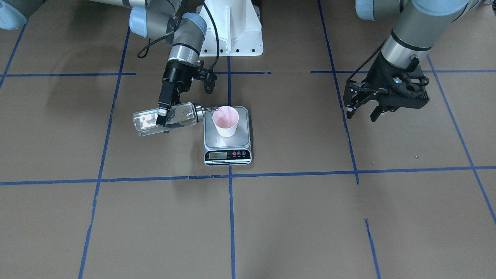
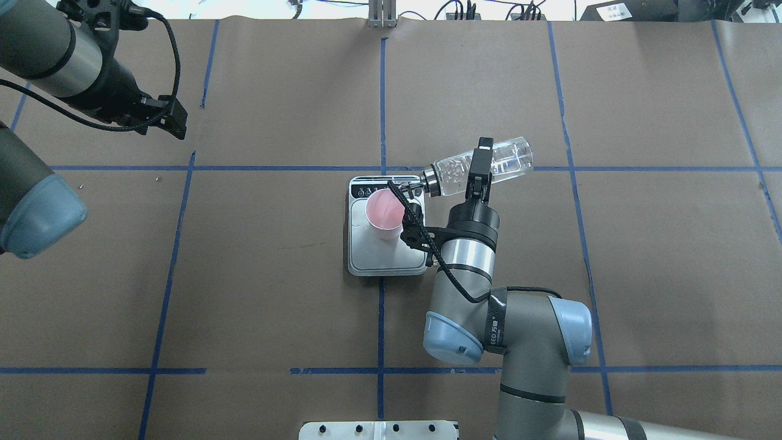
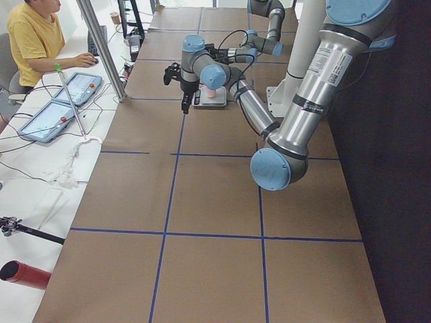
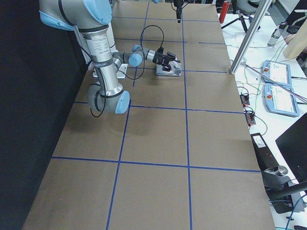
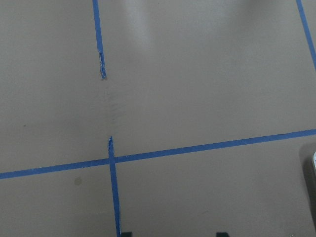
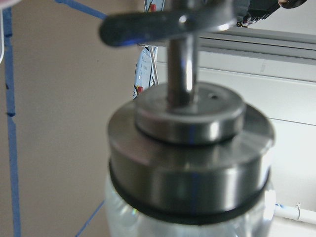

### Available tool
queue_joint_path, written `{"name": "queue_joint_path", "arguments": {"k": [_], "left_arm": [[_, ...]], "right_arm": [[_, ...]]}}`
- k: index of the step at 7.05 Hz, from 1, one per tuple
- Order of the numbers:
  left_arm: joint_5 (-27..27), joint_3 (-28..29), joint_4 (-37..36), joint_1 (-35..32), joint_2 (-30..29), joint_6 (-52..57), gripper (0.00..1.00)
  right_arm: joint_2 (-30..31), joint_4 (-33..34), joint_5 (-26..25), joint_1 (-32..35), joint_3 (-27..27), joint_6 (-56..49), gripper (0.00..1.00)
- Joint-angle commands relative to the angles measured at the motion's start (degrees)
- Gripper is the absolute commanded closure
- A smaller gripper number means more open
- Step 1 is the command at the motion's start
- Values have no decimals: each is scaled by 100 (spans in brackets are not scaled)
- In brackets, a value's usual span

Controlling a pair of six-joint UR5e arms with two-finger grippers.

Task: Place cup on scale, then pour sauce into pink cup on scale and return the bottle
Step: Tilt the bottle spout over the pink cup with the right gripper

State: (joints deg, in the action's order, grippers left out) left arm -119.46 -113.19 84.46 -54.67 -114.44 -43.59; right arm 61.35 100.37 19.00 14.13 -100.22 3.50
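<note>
The right gripper (image 1: 162, 116) clamps the tilted glass bottle (image 1: 183, 114) in its jaws, spout (image 1: 211, 109) at the pink cup (image 1: 226, 126) rim; a small drift could spill sauce (image 1: 178, 124) onto the scale (image 1: 243, 136).

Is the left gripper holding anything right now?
No, the left gripper is open with nothing between its fingers, off to the side of the scale.

The black band (image 2: 496, 322) on my right arm (image 2: 463, 275) reads partly "EED"; the display (image 1: 217, 155) on the scale (image 1: 215, 140) is too small to read.
</note>
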Motion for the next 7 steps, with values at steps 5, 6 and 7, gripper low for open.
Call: {"name": "queue_joint_path", "arguments": {"k": [5,6,7], "left_arm": [[-16,-1,0,0,9,0,35],[-16,-1,0,0,9,-9,35],[-16,7,0,0,9,-9,34]], "right_arm": [[-9,0,-493,28,-15,-1472,100],[17,0,-520,28,-16,-1492,100],[18,0,-563,28,-7,-1701,100]]}}
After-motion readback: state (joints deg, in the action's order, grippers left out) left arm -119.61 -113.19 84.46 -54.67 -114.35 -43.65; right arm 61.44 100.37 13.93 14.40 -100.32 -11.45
